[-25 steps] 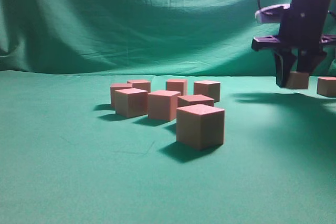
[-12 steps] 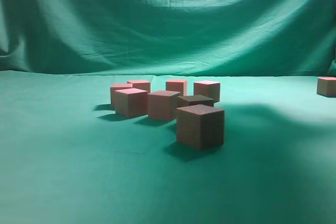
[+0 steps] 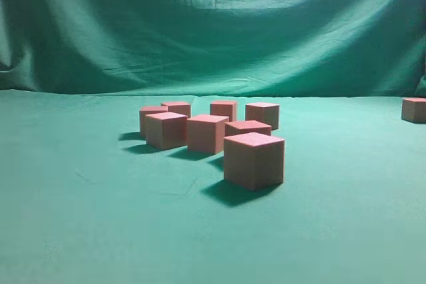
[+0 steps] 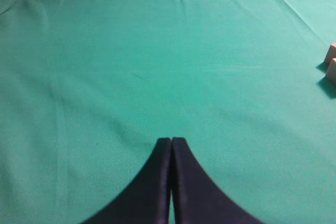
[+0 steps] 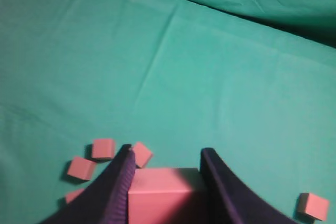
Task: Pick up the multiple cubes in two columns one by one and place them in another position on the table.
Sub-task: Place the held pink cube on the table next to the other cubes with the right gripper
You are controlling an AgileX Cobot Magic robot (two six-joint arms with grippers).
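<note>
a staged lab set: teal cloth table [image 3: 100, 231] and draped backdrop [image 3: 200, 24].

No text, label, number or sign can be read anywhere.

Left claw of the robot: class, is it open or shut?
Shut: in the wrist view the left claw has both dark fingertips pressed together.

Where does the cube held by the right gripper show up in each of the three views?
Exterior view: not in it; the arm is out of frame.
Left wrist view: not in it.
Right wrist view: the held cube sits bottom centre, between the right gripper's dark fingers.
Shared landmark: the lone cube at the exterior view's right edge is probably the one bottom right here.
</note>
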